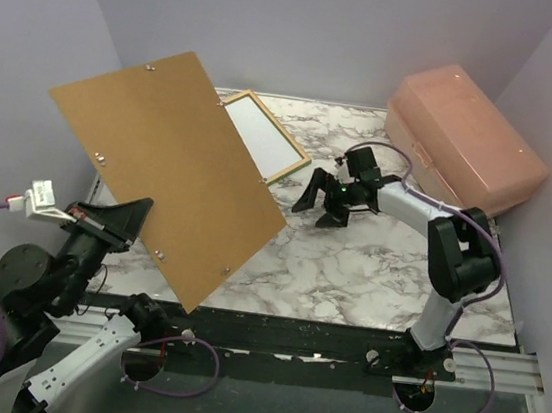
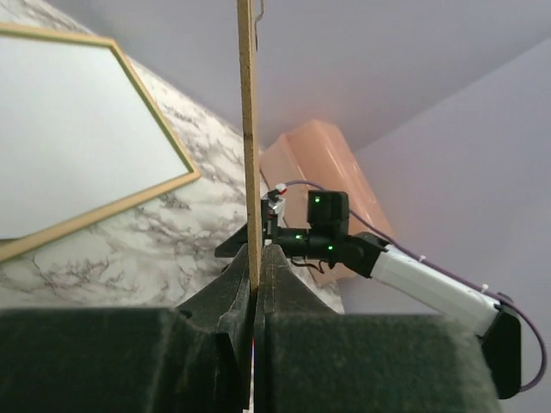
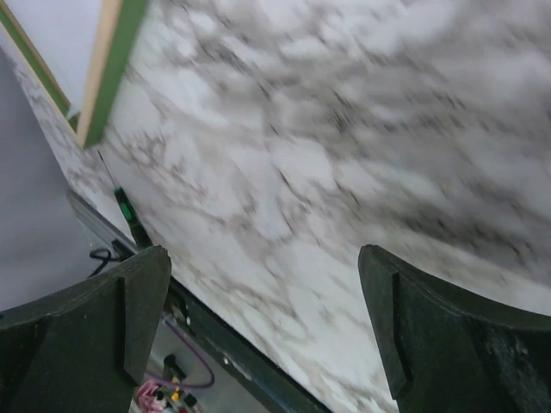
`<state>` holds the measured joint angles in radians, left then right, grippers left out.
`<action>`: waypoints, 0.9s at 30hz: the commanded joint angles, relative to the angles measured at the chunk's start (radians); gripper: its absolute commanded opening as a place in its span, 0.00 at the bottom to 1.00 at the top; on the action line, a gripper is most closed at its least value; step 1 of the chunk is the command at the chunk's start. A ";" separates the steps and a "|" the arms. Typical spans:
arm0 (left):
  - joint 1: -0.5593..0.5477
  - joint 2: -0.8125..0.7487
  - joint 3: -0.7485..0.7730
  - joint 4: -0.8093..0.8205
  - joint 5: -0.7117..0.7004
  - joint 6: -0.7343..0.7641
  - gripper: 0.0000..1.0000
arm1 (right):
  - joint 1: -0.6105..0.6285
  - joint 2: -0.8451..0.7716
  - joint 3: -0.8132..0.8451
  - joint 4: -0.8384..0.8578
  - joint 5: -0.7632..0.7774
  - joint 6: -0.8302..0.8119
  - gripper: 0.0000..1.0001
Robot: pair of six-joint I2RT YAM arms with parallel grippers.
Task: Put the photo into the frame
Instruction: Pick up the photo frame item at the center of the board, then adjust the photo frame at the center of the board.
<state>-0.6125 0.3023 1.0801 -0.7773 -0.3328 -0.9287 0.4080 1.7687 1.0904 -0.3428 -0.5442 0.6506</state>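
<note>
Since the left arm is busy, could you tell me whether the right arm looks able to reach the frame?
Probably yes: the right gripper hovers open over the marble table beside the frame, whose nearest rail lies uncovered; the left gripper holds the backing board raised clear of it.

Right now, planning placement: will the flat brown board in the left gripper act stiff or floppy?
Probably stiff: the flat brown board looks straight though the left gripper pinches only one edge. Likely light: thin. It may pivot in that small grip.
</note>
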 commanded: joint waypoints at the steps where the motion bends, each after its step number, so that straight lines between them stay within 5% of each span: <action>1: 0.003 -0.078 0.060 0.077 -0.113 0.062 0.00 | 0.093 0.167 0.222 -0.024 0.119 0.053 0.97; 15: 0.003 -0.204 0.071 0.026 -0.151 0.127 0.00 | 0.193 0.634 0.791 -0.167 0.188 0.139 0.82; 27: 0.002 -0.218 0.055 0.009 -0.125 0.137 0.00 | 0.249 0.800 1.007 -0.469 0.521 0.079 0.65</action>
<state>-0.6106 0.1093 1.1305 -0.8371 -0.4633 -0.7963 0.6338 2.4538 2.0850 -0.6106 -0.2504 0.7803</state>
